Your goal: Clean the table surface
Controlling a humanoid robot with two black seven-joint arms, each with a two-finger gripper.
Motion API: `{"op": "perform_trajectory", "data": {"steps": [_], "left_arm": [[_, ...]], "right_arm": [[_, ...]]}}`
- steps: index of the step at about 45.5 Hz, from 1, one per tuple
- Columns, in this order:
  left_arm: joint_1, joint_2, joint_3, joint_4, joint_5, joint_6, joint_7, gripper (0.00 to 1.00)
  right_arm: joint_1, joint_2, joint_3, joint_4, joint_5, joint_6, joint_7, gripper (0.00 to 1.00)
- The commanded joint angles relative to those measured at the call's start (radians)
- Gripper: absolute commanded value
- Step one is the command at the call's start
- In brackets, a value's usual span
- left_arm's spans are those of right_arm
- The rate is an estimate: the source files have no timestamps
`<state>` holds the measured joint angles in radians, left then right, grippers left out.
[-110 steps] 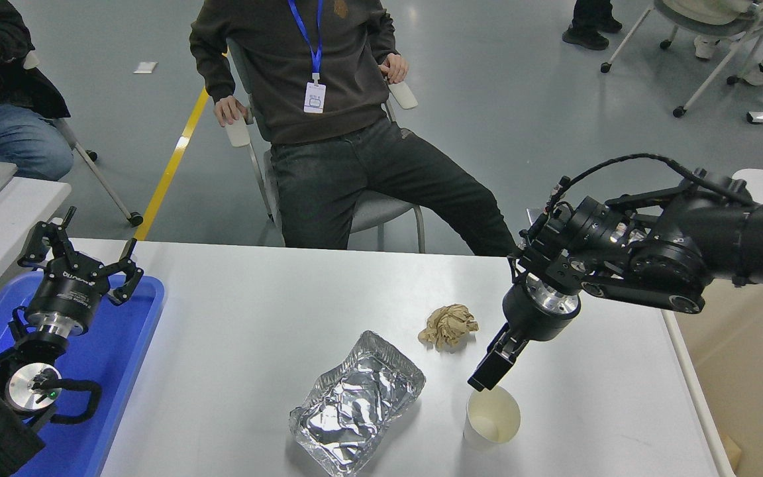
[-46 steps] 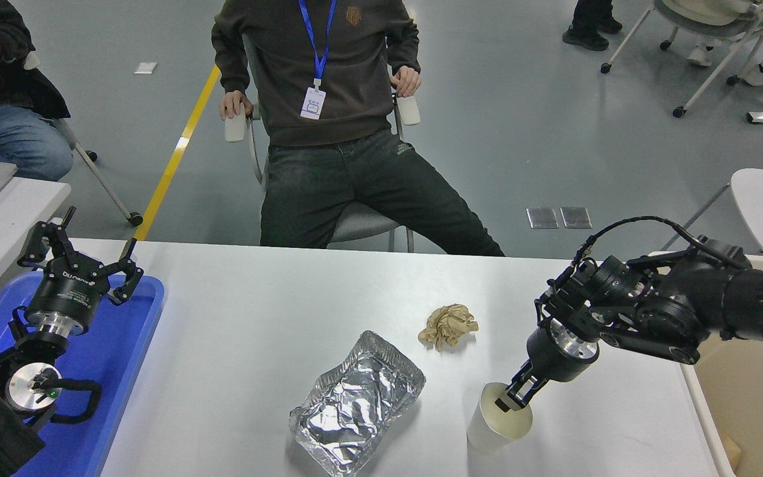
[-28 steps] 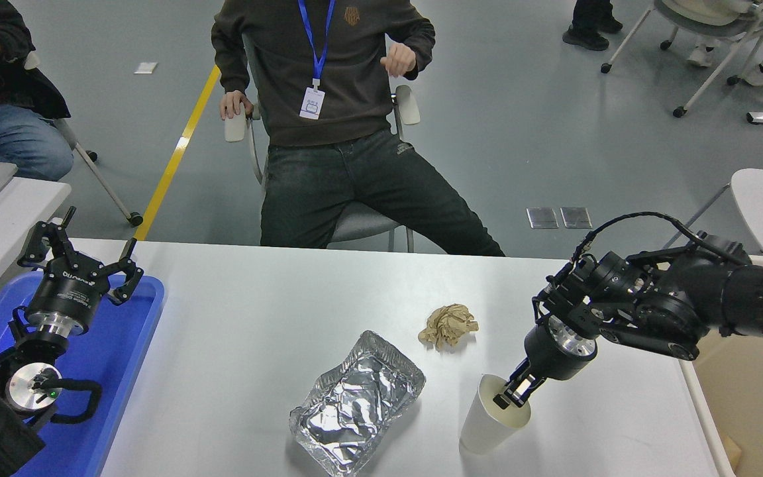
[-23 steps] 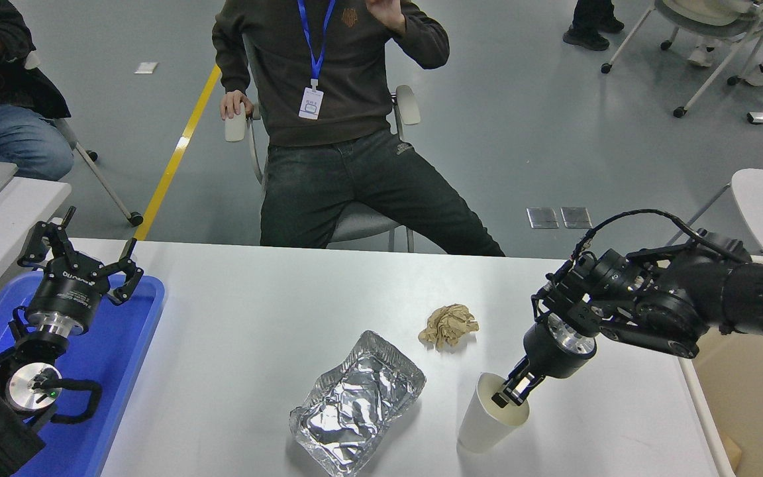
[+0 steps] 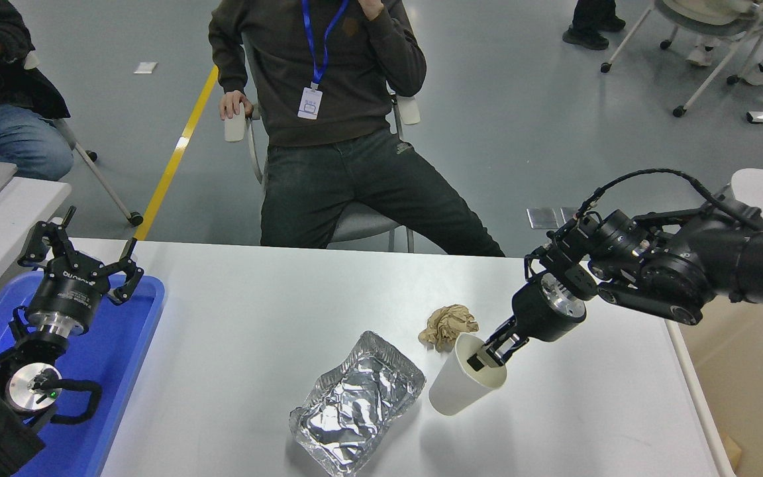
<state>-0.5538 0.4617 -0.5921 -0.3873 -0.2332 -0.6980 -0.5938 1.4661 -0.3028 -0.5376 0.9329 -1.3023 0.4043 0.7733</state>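
The white desk surface (image 5: 255,311) fills the lower middle of the head view, with three bits of litter clustered around its centre-right. The right gripper (image 5: 485,354) comes in from 3 o'clock and pinches the rim of a white paper cup (image 5: 461,387), one finger inside the mouth and the other outside the wall, so it is closed on the cup. The cup is tilted, mouth leaning up toward 1 o'clock, and appears lifted off the desk or barely touching it; I cannot tell which. Just at its 11 o'clock lies a crumpled brown paper ball (image 5: 449,324), and at its 9 o'clock, close beside it, sits a crushed foil tray (image 5: 357,401).

The cup looks light and thin-walled (a rim pinch like this can easily buckle it), so a gentle squeeze and a slow carry seem wise. The foil tray would likely be light, crinkly and slippery, best taken by its folded edge; the paper ball is soft and should compress under a grasp across its middle.

The left gripper (image 5: 80,258) rests with fingers spread over the blue tray (image 5: 126,344) at 9 o'clock. A beige bin (image 5: 746,371) stands past the desk at 3 o'clock, probably the cup's destination.
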Motion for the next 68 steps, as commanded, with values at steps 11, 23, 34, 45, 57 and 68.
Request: {"op": "perform_trajectory", "data": {"steps": [11,23,34,45,57,68], "left_arm": [[0.000,0.000,0.000,-0.001,0.000,0.000,-0.001,1.00],[0.000,0.000,0.000,0.001,0.000,0.000,0.000,1.00],[0.000,0.000,0.000,-0.001,0.000,0.000,0.000,1.00],[0.000,0.000,0.000,-0.001,0.000,0.000,0.000,1.00],[0.000,0.000,0.000,0.001,0.000,0.000,0.000,1.00],[0.000,0.000,0.000,0.001,0.000,0.000,0.000,1.00]], "right_arm": [[0.040,-0.019,0.197,-0.031,0.357,-0.016,0.023,0.00],[0.019,-0.021,0.219,-0.247,0.626,-0.035,0.024,0.00],[-0.044,-0.021,0.215,-0.460,0.778,-0.033,0.023,0.00],[-0.144,-0.022,0.217,-0.721,0.801,-0.032,0.011,0.00],[-0.242,-0.029,0.220,-0.927,0.834,-0.032,-0.140,0.00],[-0.308,-0.091,0.245,-0.979,0.925,-0.054,-0.399,0.00]]}}
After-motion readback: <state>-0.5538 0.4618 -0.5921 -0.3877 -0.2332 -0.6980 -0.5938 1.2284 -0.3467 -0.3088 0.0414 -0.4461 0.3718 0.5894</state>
